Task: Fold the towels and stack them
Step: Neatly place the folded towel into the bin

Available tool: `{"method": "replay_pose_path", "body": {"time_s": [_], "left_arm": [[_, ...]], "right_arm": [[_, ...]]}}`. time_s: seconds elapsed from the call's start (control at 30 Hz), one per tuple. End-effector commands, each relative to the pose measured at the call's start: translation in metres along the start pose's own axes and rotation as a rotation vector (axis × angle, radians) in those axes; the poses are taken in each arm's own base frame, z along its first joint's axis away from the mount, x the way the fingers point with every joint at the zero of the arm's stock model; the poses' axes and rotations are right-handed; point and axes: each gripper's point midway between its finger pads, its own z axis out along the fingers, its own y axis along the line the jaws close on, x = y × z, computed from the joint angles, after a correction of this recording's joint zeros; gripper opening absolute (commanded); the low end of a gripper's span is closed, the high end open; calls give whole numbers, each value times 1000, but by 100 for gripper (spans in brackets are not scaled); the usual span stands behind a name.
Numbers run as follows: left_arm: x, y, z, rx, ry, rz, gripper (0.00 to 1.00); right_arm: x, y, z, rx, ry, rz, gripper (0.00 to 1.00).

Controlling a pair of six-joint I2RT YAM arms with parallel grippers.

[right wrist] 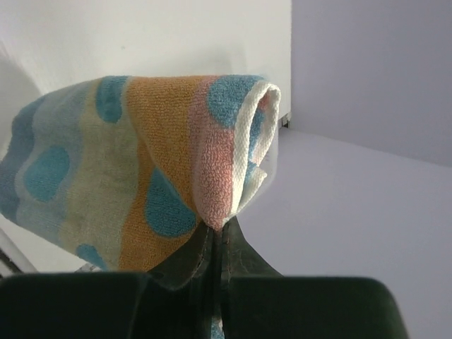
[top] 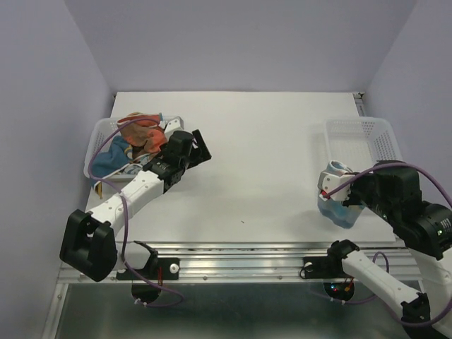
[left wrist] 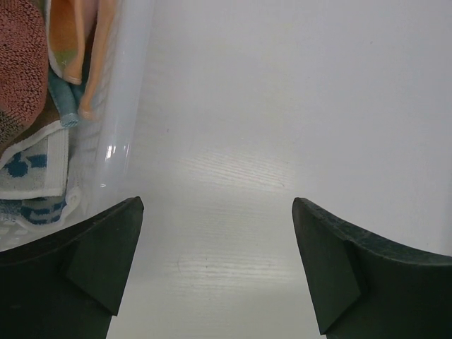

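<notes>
White table (top: 268, 162), lilac walls (top: 240, 42)

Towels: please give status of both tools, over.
Left tool open, empty, beside left basket of towels. Right tool shut on dotted towel, near right basket. Nothing seen in the way.

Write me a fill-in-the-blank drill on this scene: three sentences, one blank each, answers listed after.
1. The right gripper is ____ on the spotted towel.
2. The left gripper hangs ____ above the table, holding nothing.
3. The loose towels lie heaped in the basket on the robot's ____ side.

Missing words: shut; open; left.
</notes>
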Motion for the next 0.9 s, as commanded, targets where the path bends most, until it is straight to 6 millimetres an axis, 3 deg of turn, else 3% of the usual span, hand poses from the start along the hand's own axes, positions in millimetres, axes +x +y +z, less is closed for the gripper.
{"method": "replay_pose_path", "body": {"time_s": [0.0, 0.07, 0.23, 0.43, 0.57, 0.67, 0.7, 0.73, 0.87], "left_arm": [[-24, -11, -2, 13, -54, -11, 99], [-21, -12, 2, 10, -42, -6, 99], [-20, -18, 11, 17, -26, 5, 99], [-22, -21, 16, 18, -28, 36, 99], [-25, -19, 16, 17, -39, 52, 99], [-30, -15, 14, 15, -54, 63, 99], [-29, -12, 13, 10, -54, 67, 99], [-32, -11, 10, 12, -64, 63, 99], [-39, 1, 4, -8, -93, 51, 99]], "right_arm": [[25, 18, 5, -106, 112, -293, 1], [26, 18, 7, -88, 120, -289, 1], [48, 24, 40, -108, 282, -292, 1], [43, 15, 53, -126, 290, -317, 1], [52, 2, 76, -144, 364, -301, 1], [79, -13, 92, -140, 443, -214, 1], [90, -14, 106, -176, 477, -206, 1], [108, -18, 107, -173, 516, -160, 1], [118, -32, 128, -196, 441, -143, 1]]}}
